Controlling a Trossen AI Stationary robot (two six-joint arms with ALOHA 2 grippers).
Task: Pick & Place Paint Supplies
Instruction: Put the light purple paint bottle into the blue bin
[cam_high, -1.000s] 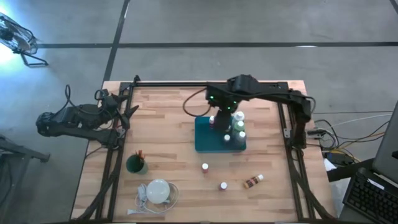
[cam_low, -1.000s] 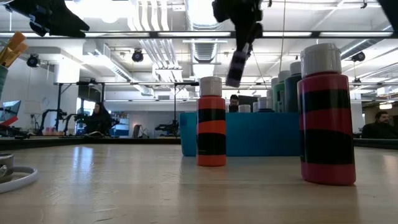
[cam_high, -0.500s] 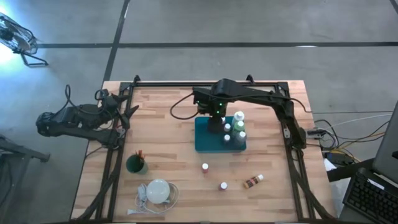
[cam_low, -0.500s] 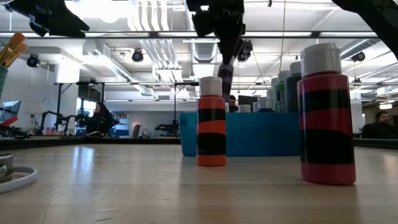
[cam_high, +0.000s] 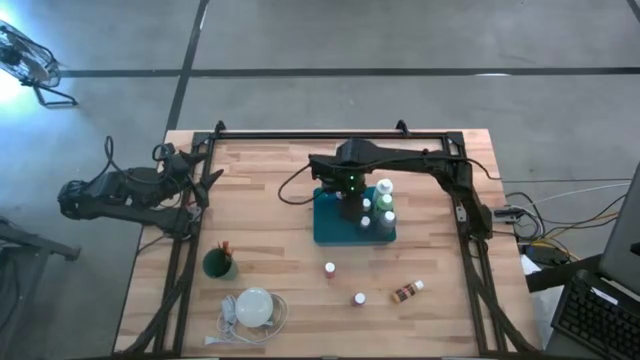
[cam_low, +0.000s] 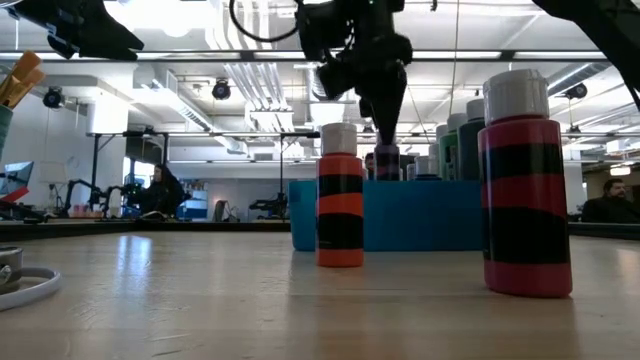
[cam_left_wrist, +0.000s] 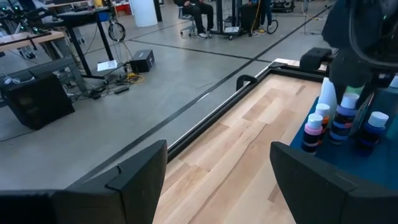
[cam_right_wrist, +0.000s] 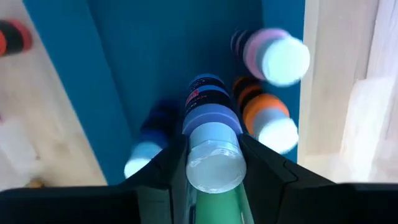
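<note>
The right gripper (cam_high: 351, 203) hangs over the teal tray (cam_high: 326, 226), its fingers (cam_right_wrist: 267, 167) pinching a purple paint bottle (cam_right_wrist: 210, 134) by the sides just below the white cap; the bottle points cap-up toward the wrist and its base sits low inside the tray, which I judge to be the placing step, with the grip kept so the bottle goes down upright among its neighbours. A pink bottle (cam_right_wrist: 273, 55) and an orange one (cam_right_wrist: 266, 119) stand just beside it in the tray, so the drop spot is tight; a tilt on release could knock them. The left gripper (cam_high: 205, 184) waits at the desk's left edge, fingers (cam_left_wrist: 134, 176) spread wide and holding nothing. Out on the wooden desk (cam_high: 270, 200) three bottles remain: a red one (cam_high: 329, 269), another standing (cam_high: 359, 298), and a brown one (cam_high: 407, 291) lying on its side; brushes stand in a green cup (cam_high: 219, 264).
</note>
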